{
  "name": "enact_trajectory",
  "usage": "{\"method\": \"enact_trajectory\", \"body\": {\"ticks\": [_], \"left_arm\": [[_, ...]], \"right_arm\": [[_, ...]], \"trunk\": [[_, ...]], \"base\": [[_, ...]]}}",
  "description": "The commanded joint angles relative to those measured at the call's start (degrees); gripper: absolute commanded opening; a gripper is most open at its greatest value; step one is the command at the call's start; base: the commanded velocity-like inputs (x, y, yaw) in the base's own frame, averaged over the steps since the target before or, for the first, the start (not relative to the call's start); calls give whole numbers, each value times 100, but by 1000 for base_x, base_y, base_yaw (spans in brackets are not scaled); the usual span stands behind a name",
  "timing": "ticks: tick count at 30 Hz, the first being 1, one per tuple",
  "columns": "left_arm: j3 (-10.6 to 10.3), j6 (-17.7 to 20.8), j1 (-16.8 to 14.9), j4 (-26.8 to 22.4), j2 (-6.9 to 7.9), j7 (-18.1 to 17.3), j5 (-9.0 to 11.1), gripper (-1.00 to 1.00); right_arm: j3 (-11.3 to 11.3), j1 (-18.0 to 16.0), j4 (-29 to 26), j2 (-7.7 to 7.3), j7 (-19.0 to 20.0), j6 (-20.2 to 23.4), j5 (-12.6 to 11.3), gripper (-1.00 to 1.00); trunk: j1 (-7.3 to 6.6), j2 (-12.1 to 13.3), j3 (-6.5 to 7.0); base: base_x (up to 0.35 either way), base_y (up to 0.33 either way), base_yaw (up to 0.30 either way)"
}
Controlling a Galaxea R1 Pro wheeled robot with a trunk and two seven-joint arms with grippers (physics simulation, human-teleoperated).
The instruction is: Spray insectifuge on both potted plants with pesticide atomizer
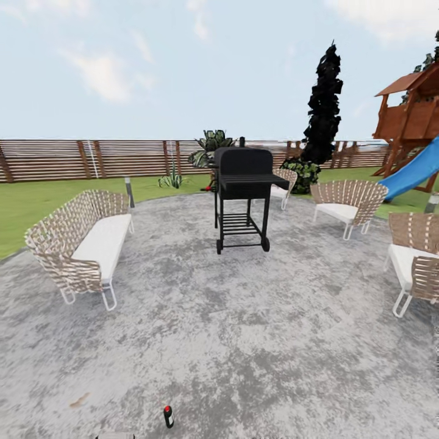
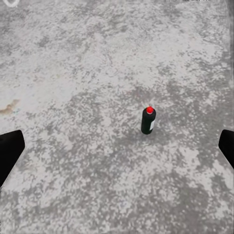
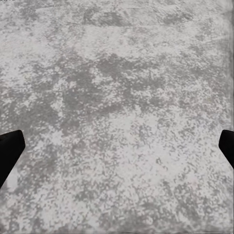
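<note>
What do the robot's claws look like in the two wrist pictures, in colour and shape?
Little of them shows. In each wrist view two plain black finger tips enter from the side edges: left claw, right claw. The fingers look flat, blunt and matt. I see no cables, markings or coloured pads on them.

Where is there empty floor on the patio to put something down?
Wide bare paving lies between the pesticide atomizer and the black grill, bordered by the woven sofa. It gets crowded behind the grill, where woven chairs ring the patio edge.
</note>
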Motion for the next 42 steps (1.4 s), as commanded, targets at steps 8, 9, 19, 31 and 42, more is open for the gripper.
{"method": "enact_trajectory", "body": {"ticks": [8,9,19,31,42], "left_arm": [[15,-17,-24,3,-1,-4,-11,100],[15,-19,-25,3,-1,-3,-11,100],[15,-23,-35,3,-1,3,-9,100],[9,35,-913,-19,-56,70,41,100],[20,827,-1691,-6,-379,83,16,100]], "right_arm": [[-1,-5,5,1,-1,-17,1,100],[-1,-5,5,1,-1,-15,1,100],[-1,-5,5,0,1,-17,-4,100],[-9,-196,-642,9,-16,-21,7,100],[-9,-1086,-823,1,6,7,6,100]], "trunk": [[0,-3,-6],[0,-3,-6],[0,-3,-6],[0,-3,-6],[0,-3,-6]], "base": [[1,305,-300],[0,306,-300],[0,293,-300],[0,25,-52],[0,0,0]]}}
